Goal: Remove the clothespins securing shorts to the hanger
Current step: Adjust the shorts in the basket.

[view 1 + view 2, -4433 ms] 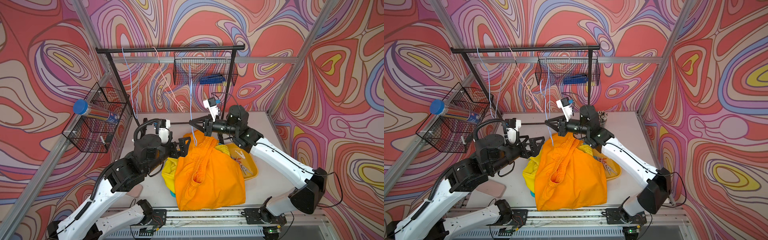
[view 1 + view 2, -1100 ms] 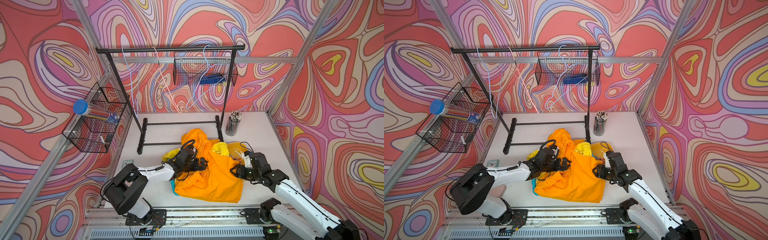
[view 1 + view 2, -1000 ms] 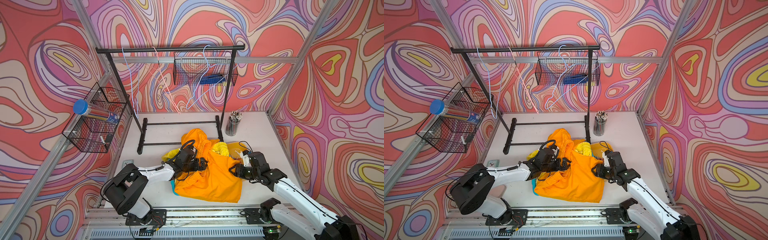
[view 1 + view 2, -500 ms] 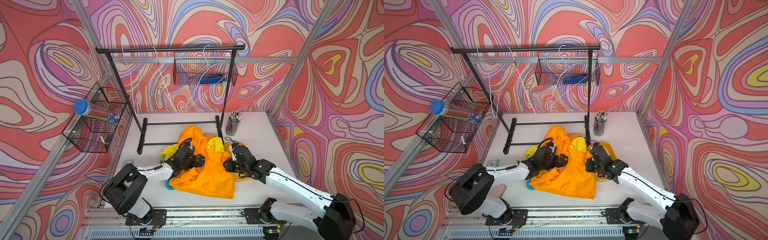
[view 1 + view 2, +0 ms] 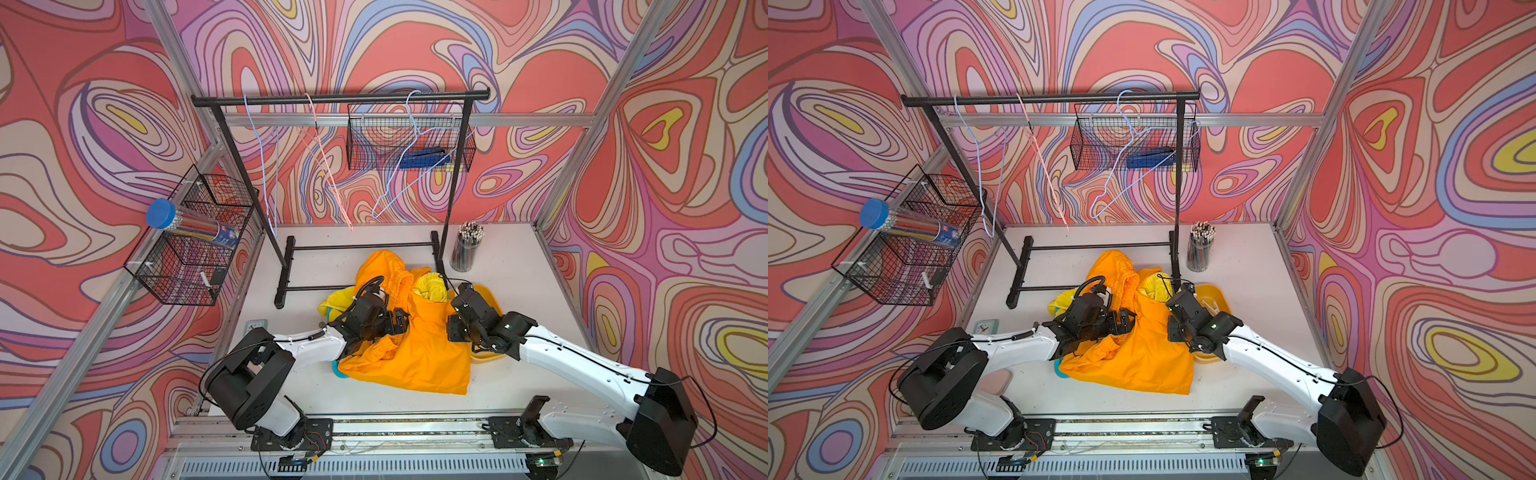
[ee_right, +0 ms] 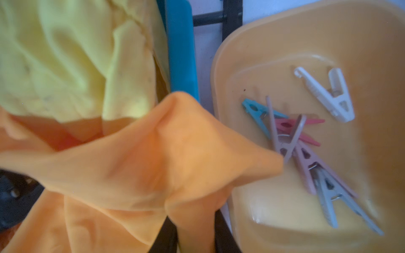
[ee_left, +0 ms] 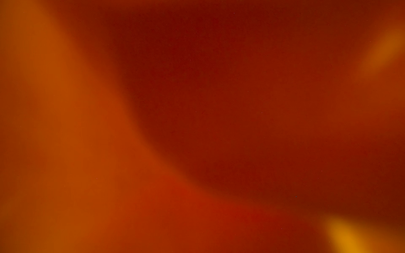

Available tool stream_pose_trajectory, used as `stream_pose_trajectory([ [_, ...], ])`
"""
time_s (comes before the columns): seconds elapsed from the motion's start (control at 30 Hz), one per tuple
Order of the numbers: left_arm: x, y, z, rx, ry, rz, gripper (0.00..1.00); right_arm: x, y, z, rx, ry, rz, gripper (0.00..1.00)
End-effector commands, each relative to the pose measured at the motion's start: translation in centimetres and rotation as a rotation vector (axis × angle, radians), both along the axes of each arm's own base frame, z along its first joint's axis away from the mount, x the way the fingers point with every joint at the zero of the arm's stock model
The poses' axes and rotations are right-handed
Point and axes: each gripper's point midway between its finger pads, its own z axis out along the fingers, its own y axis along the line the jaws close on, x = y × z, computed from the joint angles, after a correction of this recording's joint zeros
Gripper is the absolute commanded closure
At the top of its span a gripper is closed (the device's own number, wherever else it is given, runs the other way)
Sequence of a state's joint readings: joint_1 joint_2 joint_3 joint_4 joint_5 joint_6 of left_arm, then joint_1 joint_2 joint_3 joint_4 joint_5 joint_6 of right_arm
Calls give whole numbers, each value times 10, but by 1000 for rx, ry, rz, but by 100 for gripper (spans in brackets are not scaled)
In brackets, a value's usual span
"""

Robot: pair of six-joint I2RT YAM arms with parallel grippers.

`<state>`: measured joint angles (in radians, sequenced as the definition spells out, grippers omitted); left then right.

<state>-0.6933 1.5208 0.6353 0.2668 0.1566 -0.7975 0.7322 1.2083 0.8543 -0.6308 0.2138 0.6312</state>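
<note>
With 6 clothespins (image 6: 291, 140) lying in the yellow tray (image 6: 274, 43) just beside the right hand (image 6: 195, 232), which narrowly pinches a fold of the orange shorts (image 6: 153, 157), the wide-spread left hand (image 5: 400, 322) rests against that heap, farther from the tray.

Left wrist view: an unfocused orange-red glow fills the whole frame, no edge resolvable.

Right wrist view: right gripper (image 6: 192, 239) fingers are cut off at the frame edge, with the orange shorts (image 6: 153, 153) bunched between them and the cloth blurred. Yellow bin (image 6: 372, 54) is cropped. Among the clothespins (image 6: 306, 161), one tip lies under the orange fold.

Top views, centre: yellow shorts (image 5: 430, 286) are mostly covered. A teal object (image 5: 338, 372) shows only a sliver, kind unclear. The right arm (image 5: 1266, 357) hides much of the yellow bin, and the clothespins there are too small to count. Left gripper (image 5: 400, 323) tips merge with the folds, so contact is unclear.
</note>
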Motion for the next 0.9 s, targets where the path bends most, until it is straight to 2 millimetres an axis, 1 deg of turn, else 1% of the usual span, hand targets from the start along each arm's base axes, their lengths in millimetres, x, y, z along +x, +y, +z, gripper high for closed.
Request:
stream_pose_trajectory([
  [0.0, -52, 21, -60, 127, 238, -43, 2, 32, 18, 53, 29, -184, 3, 71],
  [0.07, -52, 21, -60, 126, 237, -45, 2, 35, 20, 51, 7, -172, 13, 65],
  [0.1, -52, 22, -60, 126, 237, -44, 2, 36, 22, 51, 3, -167, 21, 65],
  [0.13, -52, 22, -60, 126, 235, -43, 2, 37, 25, 52, 12, -169, 28, 65],
  [0.23, -52, 23, -61, 129, 231, -39, 2, 38, 44, 63, 100, -200, 78, 68],
  [0.27, -52, 23, -61, 127, 233, -38, 2, 39, 48, 64, 118, -201, 83, 68],
  [0.33, -53, 24, -62, 123, 235, -37, 2, 43, 56, 59, 117, -183, 101, 69],
  [0.4, -53, 23, -62, 119, 234, -37, 2, 47, 70, 52, 126, -155, 137, 73],
  [0.5, -54, 24, -63, 120, 235, -39, 2, 51, 100, 56, 203, -161, 211, 78],
  [0.6, -54, 25, -61, 118, 229, -36, 2, 61, 120, 60, 245, -185, 254, 81],
  [0.63, -54, 26, -60, 117, 226, -34, 2, 64, 125, 57, 245, -184, 265, 83],
  [0.7, -54, 26, -58, 111, 222, -34, 2, 70, 134, 44, 242, -173, 280, 89],
  [0.77, -54, 25, -56, 104, 218, -37, 2, 76, 140, 24, 228, -156, 284, 93],
  [0.87, -55, 24, -54, 99, 216, -48, 2, 82, 142, -14, 185, -125, 275, 96],
])
